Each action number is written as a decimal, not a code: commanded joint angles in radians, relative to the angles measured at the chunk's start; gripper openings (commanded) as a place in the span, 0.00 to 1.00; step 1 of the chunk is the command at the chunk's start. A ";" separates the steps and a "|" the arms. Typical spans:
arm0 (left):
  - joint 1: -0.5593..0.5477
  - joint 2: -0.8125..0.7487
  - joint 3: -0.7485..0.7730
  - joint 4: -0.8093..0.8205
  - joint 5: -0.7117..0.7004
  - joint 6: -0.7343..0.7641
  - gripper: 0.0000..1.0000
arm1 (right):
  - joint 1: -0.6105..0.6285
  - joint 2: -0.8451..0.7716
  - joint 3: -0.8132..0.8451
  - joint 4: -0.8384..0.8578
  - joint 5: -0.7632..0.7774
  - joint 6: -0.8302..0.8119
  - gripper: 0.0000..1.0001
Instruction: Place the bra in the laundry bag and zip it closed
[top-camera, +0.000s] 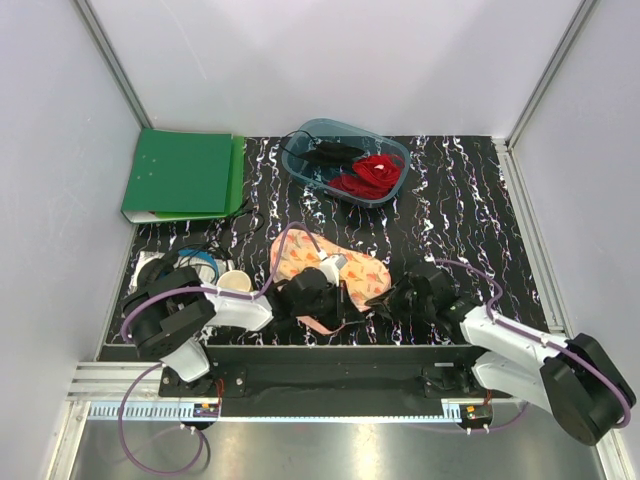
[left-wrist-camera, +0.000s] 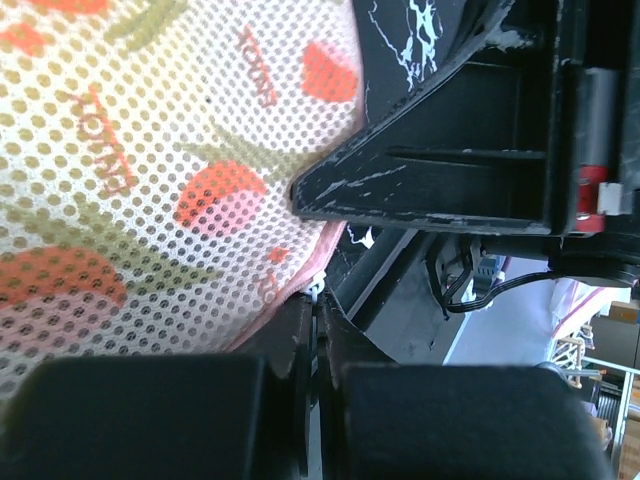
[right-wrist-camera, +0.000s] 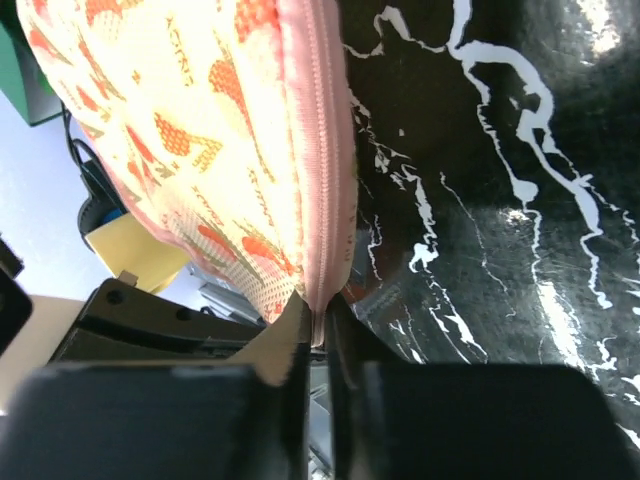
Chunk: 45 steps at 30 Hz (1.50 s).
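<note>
Both arms are on the laundry bag right now. The left gripper is clamped on the pink trim at the bag's near edge, and the right gripper is pinched tight on the zip seam at one end. There's no bra showing anywhere, so my guess is the bra is inside the bag, but I can't confirm that. The zip looks closed along the stretch the right wrist sees; the rest is hidden.

My worry is the two pinches on thin trim. If the arms pull against each other, it could pop out of the fingers, or the bag could get dragged off the table's front edge, which is close.

The table is glossy black marble-look with white panel walls around it. Beyond the bag is a blue-grey tub with a red garment and a black garment. A green binder sits beyond-left, and a cup just left of the bag
</note>
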 joint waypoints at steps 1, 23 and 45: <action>0.046 -0.063 -0.039 -0.053 -0.019 0.007 0.00 | -0.053 -0.044 -0.001 0.000 0.044 -0.041 0.00; 0.068 -0.140 0.014 -0.110 -0.050 0.044 0.00 | -0.020 -0.088 0.238 -0.368 -0.075 -0.223 0.67; 0.031 -0.216 -0.076 -0.101 -0.147 -0.032 0.00 | 0.111 -0.190 0.121 -0.425 -0.036 -0.141 0.76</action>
